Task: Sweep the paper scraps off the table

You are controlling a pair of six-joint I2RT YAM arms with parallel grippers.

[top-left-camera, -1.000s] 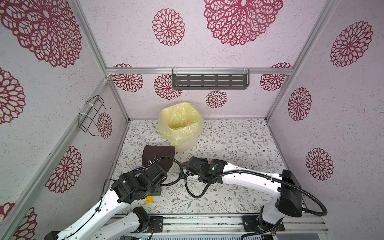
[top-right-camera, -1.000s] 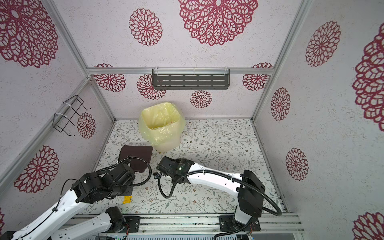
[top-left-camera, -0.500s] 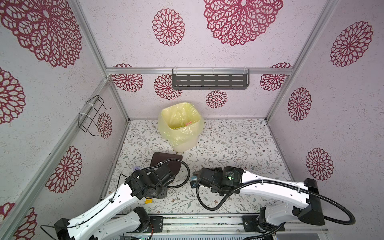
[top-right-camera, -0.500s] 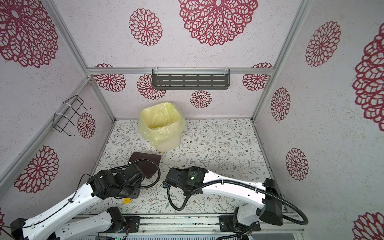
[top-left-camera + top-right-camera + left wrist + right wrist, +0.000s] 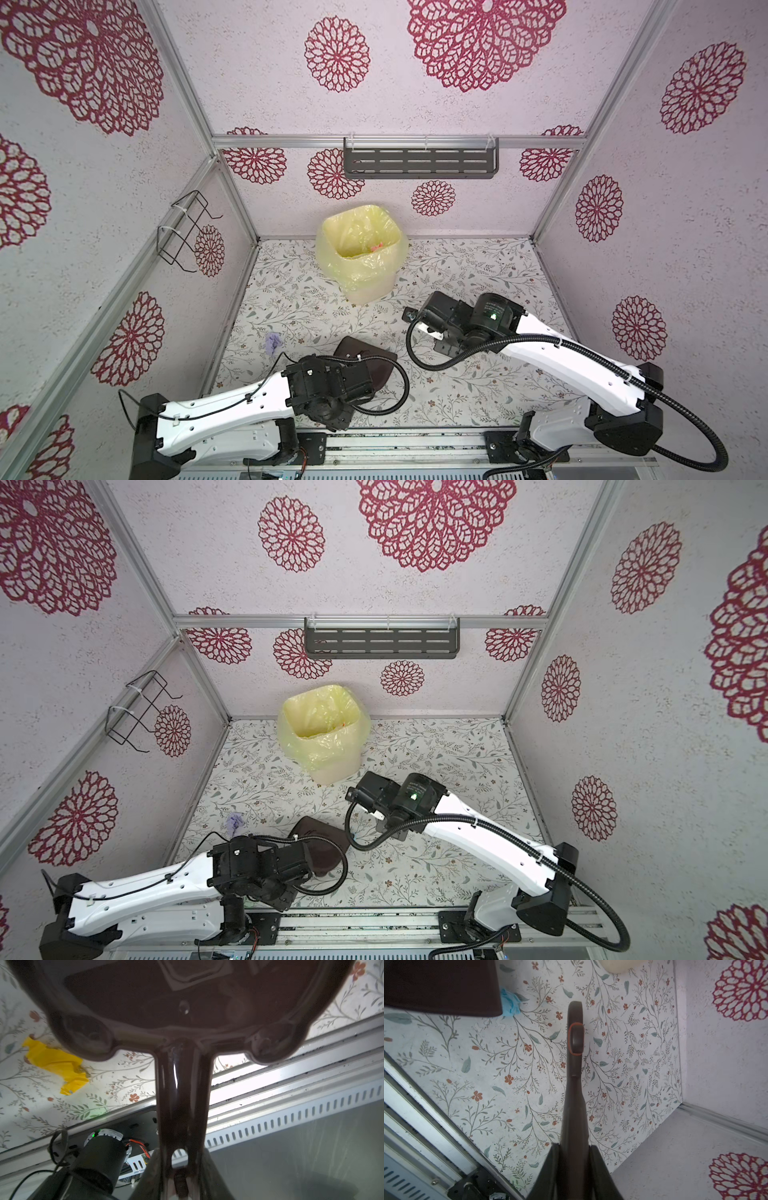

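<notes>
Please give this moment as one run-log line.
left gripper shut on dustpan | right gripper shut on brush | on table: lilac scrap, yellow scrap, blue scrap

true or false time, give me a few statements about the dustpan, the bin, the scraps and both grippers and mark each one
1. The left gripper is shut on the handle of the dustpan. True.
2. The yellow-lined bin lies tipped over. False: it stands upright on the table.
3. A lilac scrap lies on the table, left of the dustpan in both top views. True.
4. The yellow scrap sits inside the dustpan. False: it lies on the table beside it.
5. The right gripper is open and empty. False: it is shut on a slim brown handle.
</notes>
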